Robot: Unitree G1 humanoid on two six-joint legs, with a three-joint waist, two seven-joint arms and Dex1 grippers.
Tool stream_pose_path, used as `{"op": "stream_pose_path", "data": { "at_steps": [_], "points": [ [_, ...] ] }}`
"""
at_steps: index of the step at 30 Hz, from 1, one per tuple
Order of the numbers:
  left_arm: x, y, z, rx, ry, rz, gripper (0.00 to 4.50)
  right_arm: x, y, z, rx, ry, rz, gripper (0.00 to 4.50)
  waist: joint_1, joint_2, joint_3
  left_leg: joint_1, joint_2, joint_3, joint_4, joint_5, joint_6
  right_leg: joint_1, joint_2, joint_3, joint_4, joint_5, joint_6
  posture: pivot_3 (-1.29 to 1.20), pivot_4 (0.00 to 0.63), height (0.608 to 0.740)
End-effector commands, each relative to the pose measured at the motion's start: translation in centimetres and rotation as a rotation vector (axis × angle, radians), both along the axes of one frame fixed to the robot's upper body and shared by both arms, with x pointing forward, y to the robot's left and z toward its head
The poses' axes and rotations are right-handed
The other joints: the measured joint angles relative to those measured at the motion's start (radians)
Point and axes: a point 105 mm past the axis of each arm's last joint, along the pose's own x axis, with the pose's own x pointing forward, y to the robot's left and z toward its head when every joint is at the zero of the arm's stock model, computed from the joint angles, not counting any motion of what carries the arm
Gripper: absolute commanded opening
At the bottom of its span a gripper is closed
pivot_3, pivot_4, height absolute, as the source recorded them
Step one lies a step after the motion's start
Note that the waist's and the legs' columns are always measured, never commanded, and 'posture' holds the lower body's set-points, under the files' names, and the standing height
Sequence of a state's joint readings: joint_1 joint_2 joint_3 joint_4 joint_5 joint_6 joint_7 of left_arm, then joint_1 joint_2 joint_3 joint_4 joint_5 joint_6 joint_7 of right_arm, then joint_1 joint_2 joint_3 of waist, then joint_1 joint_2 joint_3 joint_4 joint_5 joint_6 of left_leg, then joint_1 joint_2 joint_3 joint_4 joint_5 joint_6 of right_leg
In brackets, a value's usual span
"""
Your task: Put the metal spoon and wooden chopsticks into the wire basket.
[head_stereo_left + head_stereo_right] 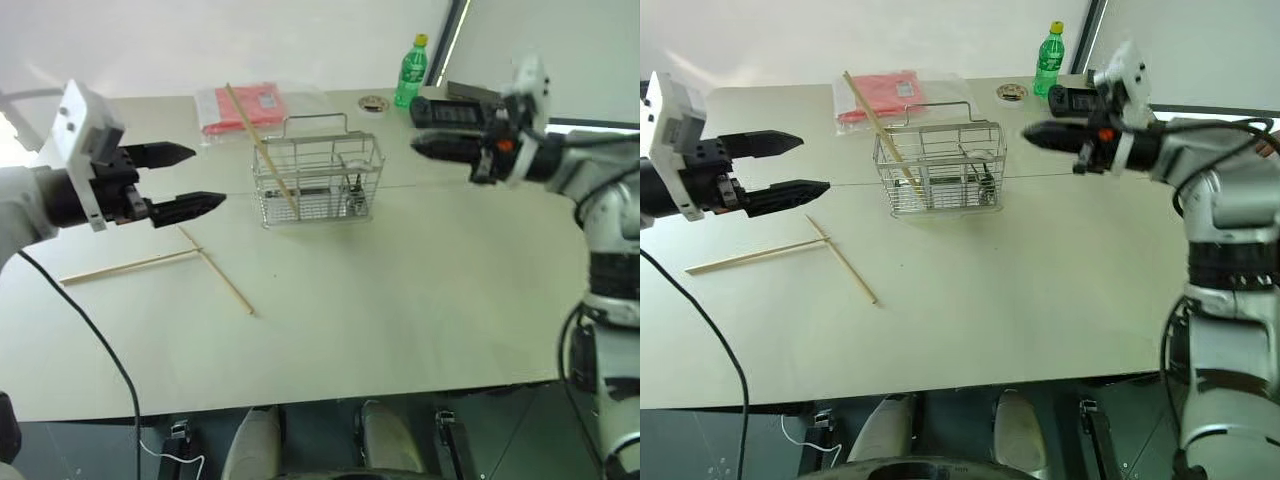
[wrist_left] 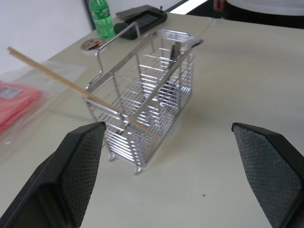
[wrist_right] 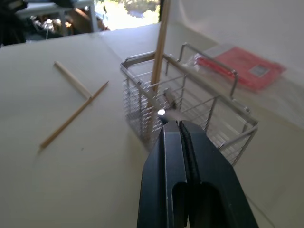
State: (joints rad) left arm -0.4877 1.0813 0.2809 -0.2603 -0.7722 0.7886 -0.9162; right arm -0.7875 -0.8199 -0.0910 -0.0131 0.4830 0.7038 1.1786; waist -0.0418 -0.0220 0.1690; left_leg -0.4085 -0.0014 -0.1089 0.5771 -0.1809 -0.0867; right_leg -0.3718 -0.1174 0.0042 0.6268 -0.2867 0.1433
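Left gripper [image 1: 190, 180] black ribbed fingers spread apart, empty, above pale worktop [image 1: 400, 300]; right gripper [image 1: 1032, 133] fingers pressed together, empty; rectangular silver wire-mesh basket [image 1: 318, 180] between them holds one tan wooden chopstick [image 1: 262, 150] leaning out and a slim metal spoon [image 2: 175, 51]; two chopsticks [image 1: 170, 265] lie crossed on worktop; green bottle's [image 1: 411, 72] label unreadable.

We see a broad pale cream table [image 1: 400, 320] with a straight near edge, and a plain white wall [image 1: 250, 40] behind it at twelve o'clock. At about one o'clock a dark vertical frame [image 1: 455, 40] splits the wall from a bright panel. Below the table's near edge at six o'clock lies a dark grey floor [image 1: 80, 450].
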Motion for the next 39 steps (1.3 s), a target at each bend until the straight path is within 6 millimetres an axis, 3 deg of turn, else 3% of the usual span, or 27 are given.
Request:
{"op": "stream_pose_path", "data": {
  "at_steps": [1, 3, 6, 13, 19, 27, 31, 39],
  "points": [
    [0.8, 1.8, -0.4, 0.078, -0.02, 0.041, 4.5, -2.9, 0.2, 0.2, -0.072, -0.021, 0.087, 0.03, -0.002, 0.0, 0.0, 0.0, 0.0, 0.0, 0.0, 0.0, 0.0, 0.0, 0.0, 0.0, 0.0, 0.0, 0.0, 0.0, 0.15, 0.721],
    [1.0, 2.3, -0.8, 0.108, -0.018, 0.045, 4.5, -3.3, 0.0, -0.3, -0.081, 0.0, 0.077, 0.03, -0.003, 0.0, 0.0, 0.0, 0.0, 0.001, 0.0, 0.0, 0.0, 0.0, 0.0, 0.0, -0.001, -0.002, -0.003, 0.0, 0.15, 0.721],
    [1.7, 4.4, -2.7, 0.213, 0.012, 0.08, 4.5, -4.0, -0.4, -2.2, -0.092, 0.047, 0.042, 0.89, 0.002, -0.001, -0.001, 0.0, 0.001, 0.001, 0.0, 0.0, 0.0, 0.0, 0.0, 0.001, -0.001, -0.002, -0.003, 0.0, 0.15, 0.721],
    [2.2, 7.4, -5.0, 0.353, 0.035, 0.1, 4.5, -4.6, 0.2, -5.2, -0.082, 0.063, -0.02, 4.36, 0.011, -0.001, -0.001, -0.002, 0.001, 0.001, 0.0, 0.0, 0.0, 0.0, 0.0, 0.001, -0.004, -0.002, -0.003, 0.0, 0.15, 0.721],
    [2.2, 8.6, -6.2, 0.414, 0.079, 0.066, 4.5, -4.4, 0.0, -5.9, -0.063, 0.082, -0.067, 4.44, 0.024, -0.001, 0.0, -0.002, 0.001, 0.002, 0.0, 0.0, 0.0, 0.0, 0.0, 0.001, -0.007, -0.002, -0.004, 0.0, 0.15, 0.721],
    [3.7, 10.1, -9.5, 0.549, 0.215, -0.013, 4.5, -4.9, 0.0, -6.5, -0.049, 0.12, -0.083, 4.44, 0.03, -0.001, -0.001, -0.002, 0.001, 0.001, 0.001, 0.0, 0.0, 0.001, 0.0, 0.0, -0.007, -0.001, -0.004, 0.0, 0.15, 0.721],
    [5.9, 9.2, -11.0, 0.599, 0.219, -0.048, 4.5, -5.0, -0.2, -6.5, -0.035, 0.13, -0.112, 4.44, 0.035, -0.002, -0.001, -0.002, 0.001, 0.001, 0.001, 0.0, 0.0, 0.001, 0.0, 0.0, -0.007, 0.0, -0.001, 0.0, 0.15, 0.721],
    [7.7, 7.2, -14.1, 0.671, 0.269, -0.127, 4.5, -6.0, -0.6, -6.3, -0.029, 0.141, -0.151, 4.44, 0.026, -0.003, -0.001, -0.003, 0.001, 0.001, 0.001, 0.0, 0.001, 0.0, 0.0, 0.0, -0.005, 0.0, 0.001, 0.0, 0.15, 0.721]
  ]
}}
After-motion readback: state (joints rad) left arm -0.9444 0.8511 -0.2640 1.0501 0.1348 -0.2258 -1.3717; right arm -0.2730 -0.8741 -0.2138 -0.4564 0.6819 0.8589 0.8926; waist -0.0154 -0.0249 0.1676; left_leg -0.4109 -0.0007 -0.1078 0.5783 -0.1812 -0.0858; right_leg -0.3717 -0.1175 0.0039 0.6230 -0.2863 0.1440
